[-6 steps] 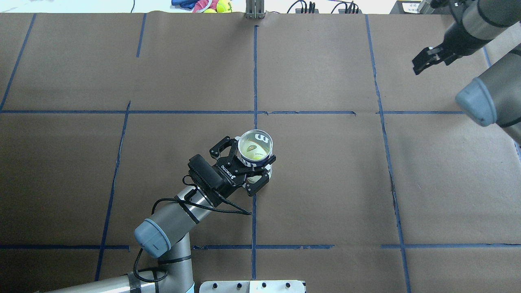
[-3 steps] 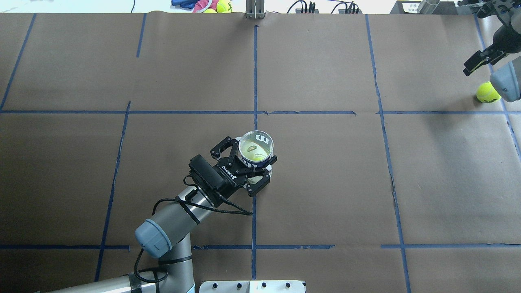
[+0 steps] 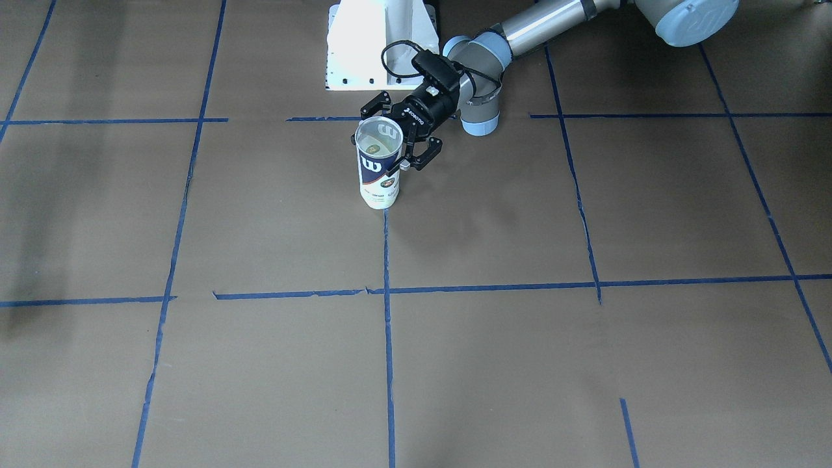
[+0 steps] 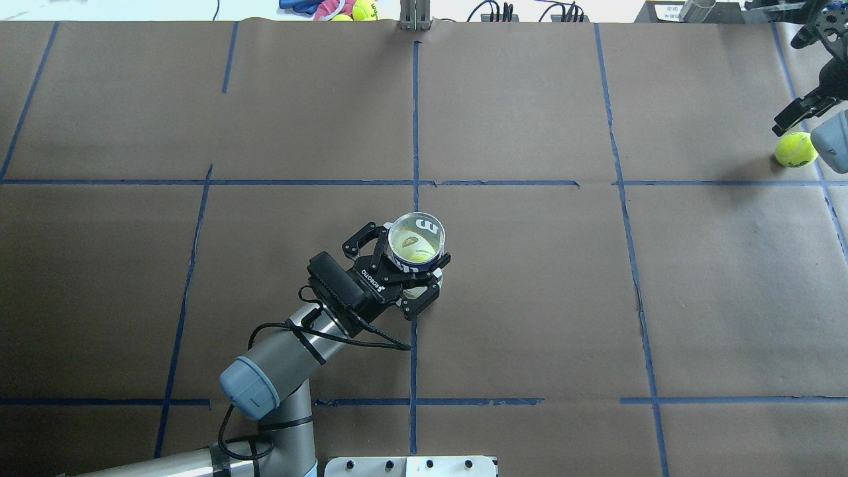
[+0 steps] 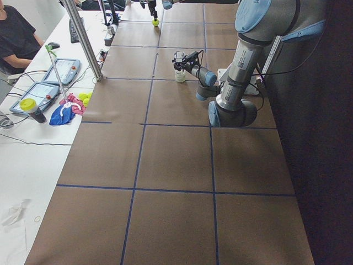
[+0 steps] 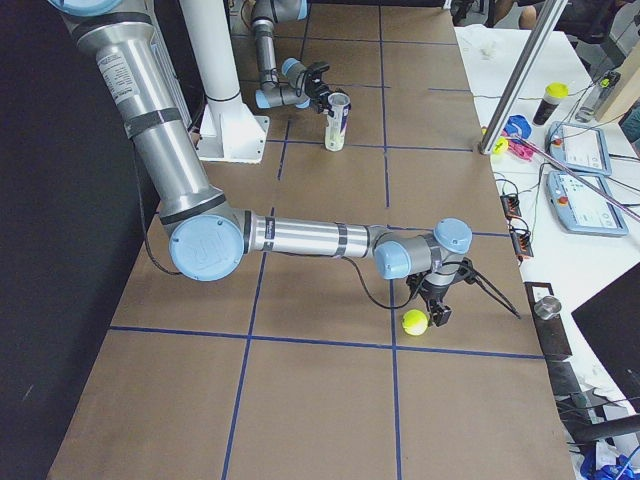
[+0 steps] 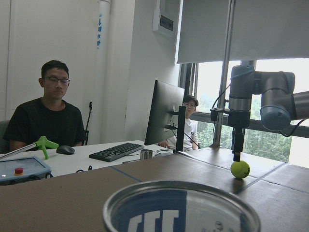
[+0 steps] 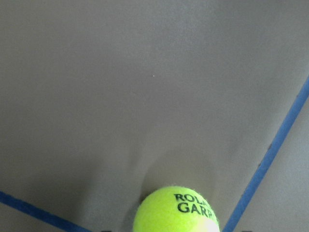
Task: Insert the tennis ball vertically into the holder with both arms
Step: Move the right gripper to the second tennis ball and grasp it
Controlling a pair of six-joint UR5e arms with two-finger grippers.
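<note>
Fingers of the left gripper (image 4: 405,268) are clamped around the upper part of the holder (image 4: 416,240), a clear Wilson tennis-ball can standing upright on the brown paper table cover (image 4: 530,298), mouth up, near the table's middle; a ball already sits low inside it. Seen from the overhead camera, the left arm reaches the can from about seven o'clock. The loose tennis ball (image 4: 795,150) rests on the paper far out toward three o'clock of the can, close to the overhead view's right edge and just above a blue tape line (image 4: 689,183). The right gripper (image 4: 805,112) hovers just beside and above the ball; only part of one dark finger shows in the overhead view, but those fingers are apart. In the right-side view the gripper points down with the ball (image 6: 415,321) directly beneath it. The ball looks light, springy and fuzzy, so it should grip well without slipping, yet it will roll at a nudge; taking it across its widest girth, squarely from above, seems safest. The can looks thin-walled, light and smooth, likely to flex or tip, so the high hold near its rim suits steadying it. Its mouth appears barely wider than the ball, which calls for a well-centred vertical drop.
</note>
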